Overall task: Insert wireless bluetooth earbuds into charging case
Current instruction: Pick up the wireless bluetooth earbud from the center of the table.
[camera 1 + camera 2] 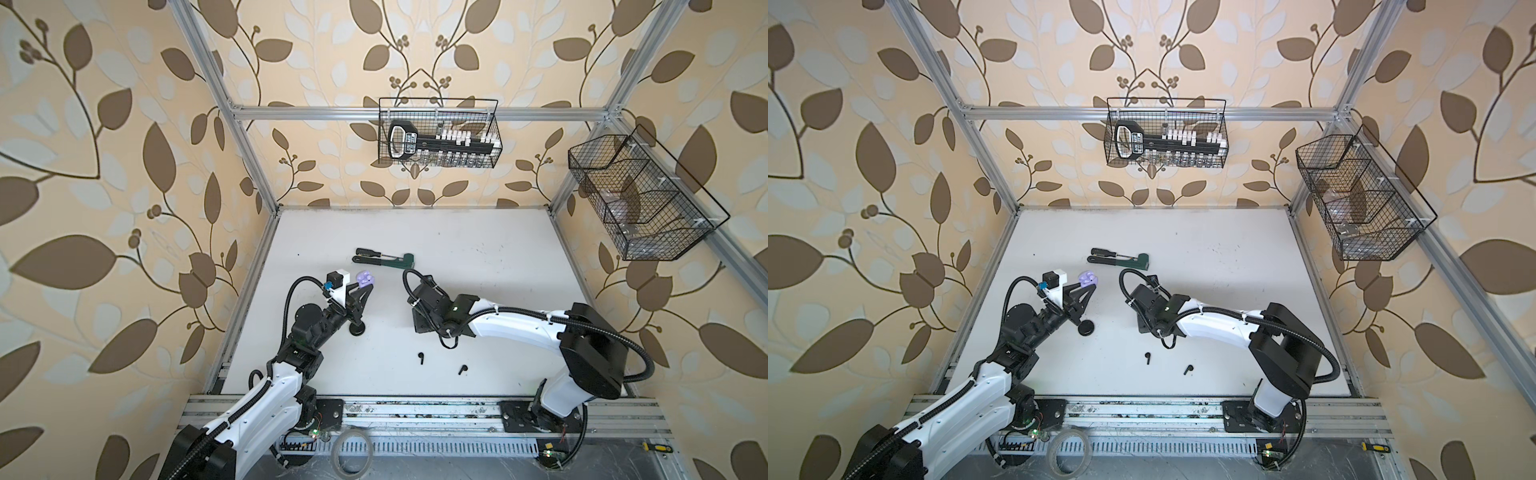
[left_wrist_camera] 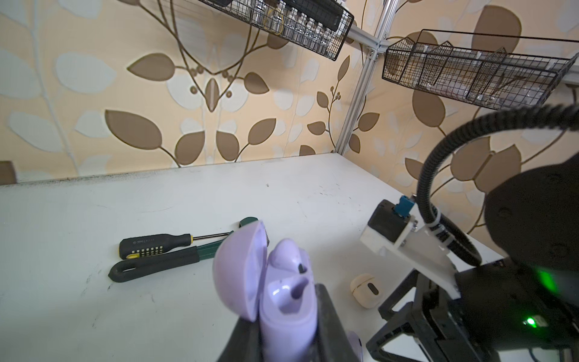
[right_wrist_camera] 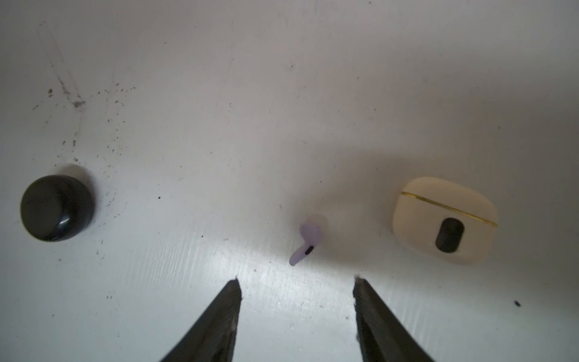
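Step in hand, by judgement: pick-up of the loose lilac earbud [image 3: 307,241], flat on the white table [image 3: 282,94] at lower centre of the right wrist view, just ahead of the right gripper [image 3: 297,281]; jaws spread, nothing between them, not yet around the bud. Next move likely to call for a short advance, a careful close across the narrow stem, then carriage to the lilac charging case [image 2: 275,322]. Case pinched upright in the left gripper [image 1: 362,289], lid hinged open; inside, a seated lilac earbud [image 2: 289,255], with the neighbouring socket [image 2: 293,291] empty. Black round case [image 3: 57,207], far left of the right wrist view: shut, contents unseen. Cream case [image 3: 445,221], right of the loose bud: shut, contents unseen. One black earbud [image 1: 421,358] and a second black earbud [image 1: 461,369] loose at lower centre in a top view, apart from every case. Wire basket [image 1: 440,99], upper centre: black-handled tool rack [image 1: 432,141] with white pieces. Compartmented wire basket [image 1: 656,243], right edge: clear items, too faint to name.
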`<state>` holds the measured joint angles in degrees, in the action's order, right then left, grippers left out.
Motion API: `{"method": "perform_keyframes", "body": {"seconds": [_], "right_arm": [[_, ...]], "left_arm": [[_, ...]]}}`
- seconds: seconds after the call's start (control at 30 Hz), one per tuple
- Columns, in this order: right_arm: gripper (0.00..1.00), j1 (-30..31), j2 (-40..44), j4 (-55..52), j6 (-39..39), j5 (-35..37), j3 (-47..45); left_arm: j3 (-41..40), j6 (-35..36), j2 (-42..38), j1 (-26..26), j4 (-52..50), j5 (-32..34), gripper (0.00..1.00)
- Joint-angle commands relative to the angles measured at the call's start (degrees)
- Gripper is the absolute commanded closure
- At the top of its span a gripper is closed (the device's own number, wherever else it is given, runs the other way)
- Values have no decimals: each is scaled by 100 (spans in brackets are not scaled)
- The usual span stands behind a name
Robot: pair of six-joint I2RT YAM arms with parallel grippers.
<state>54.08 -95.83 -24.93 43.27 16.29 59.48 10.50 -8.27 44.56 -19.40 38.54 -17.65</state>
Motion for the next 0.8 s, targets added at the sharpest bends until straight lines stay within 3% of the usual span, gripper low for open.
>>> {"method": "perform_keyframes", "body": {"seconds": [0.0, 0.5, 0.77], "right_arm": [[46, -43, -393, -206, -141, -46, 278], [53, -134, -1126, -467, -126, 160, 668], [63, -153, -1400, -421, -159, -20, 749]], "left_arm": [[-22, -4, -60, 33, 162, -25, 100], [-11, 21, -70, 32, 110, -129, 100], [-4, 40, -105, 32, 82, -102, 100]]}}
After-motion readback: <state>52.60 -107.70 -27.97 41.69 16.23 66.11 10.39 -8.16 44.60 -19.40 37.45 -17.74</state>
